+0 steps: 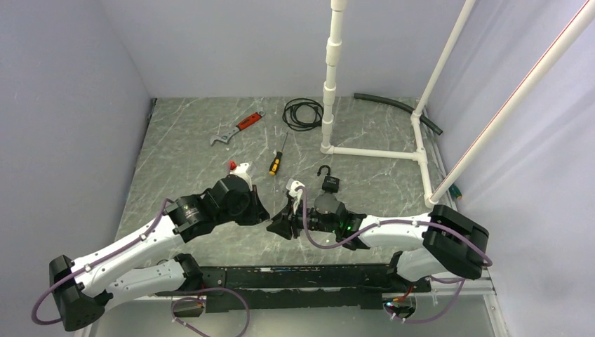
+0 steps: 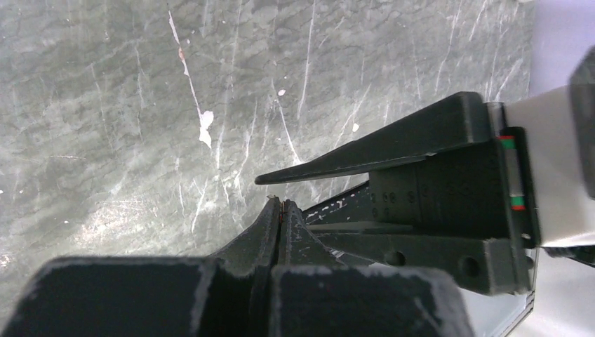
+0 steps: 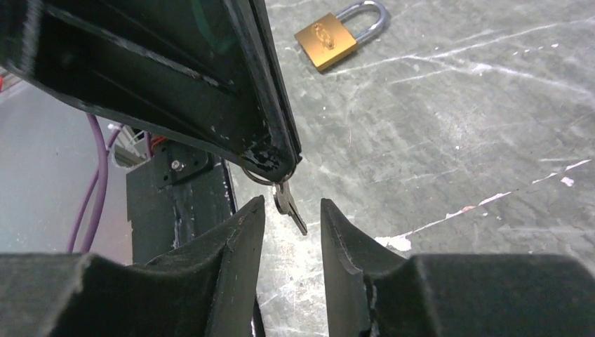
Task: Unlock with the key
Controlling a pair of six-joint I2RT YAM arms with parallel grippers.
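The left gripper, shut tight, dangles the key. The key's length points to five o'clock between the right gripper's part-open jaws, which do not touch it.

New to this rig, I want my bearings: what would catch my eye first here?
Mid-table, the left gripper is shut, with a small key dangling from its tip. The right gripper holds its fingers apart on either side of that key. Just beyond them, a brass padlock lies on the grey marbled table.
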